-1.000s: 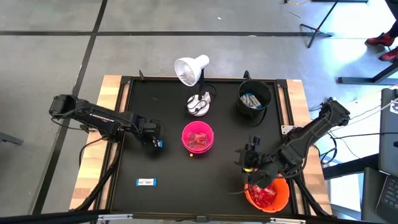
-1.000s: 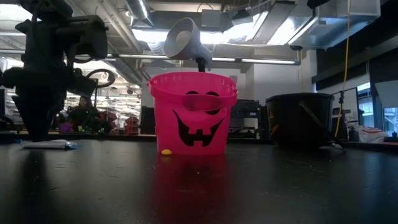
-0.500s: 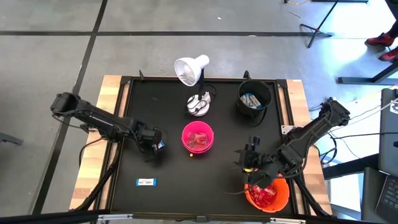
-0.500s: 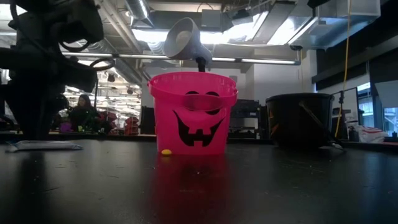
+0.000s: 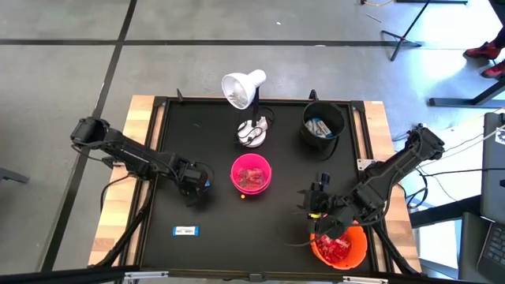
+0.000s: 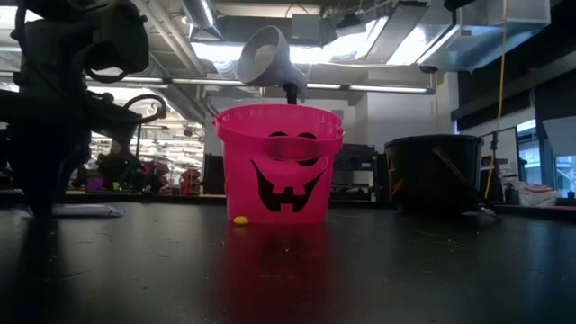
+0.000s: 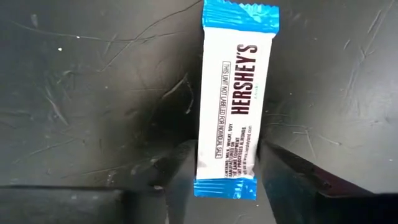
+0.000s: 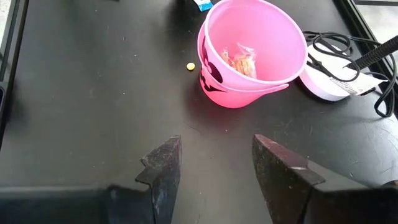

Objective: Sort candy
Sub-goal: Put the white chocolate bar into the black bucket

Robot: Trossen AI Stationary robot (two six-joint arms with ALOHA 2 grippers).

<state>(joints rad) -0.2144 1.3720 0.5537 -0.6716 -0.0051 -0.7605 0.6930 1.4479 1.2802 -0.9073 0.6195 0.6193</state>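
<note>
Two arms are over the black table (image 5: pixel 221 244). The left gripper (image 5: pixel 192 183) is down on the surface, its fingers (image 7: pixel 180 174) spread wide with a white-and-blue candy bar (image 7: pixel 235 99) lying flat between them, not yet squeezed. Just to its right stands the pink bucket (image 5: pixel 251 174) with red candies (image 5: pixel 251 179) inside. A second bar (image 5: pixel 185 231) lies nearer the front edge, apart from that gripper. The right gripper (image 5: pixel 317 201) hangs with parted fingers just beside the orange bucket (image 5: pixel 341 246), which also holds red sweets. A black bucket (image 5: pixel 323 123) and a white lamp (image 5: pixel 243 88) stand farther back.
</note>
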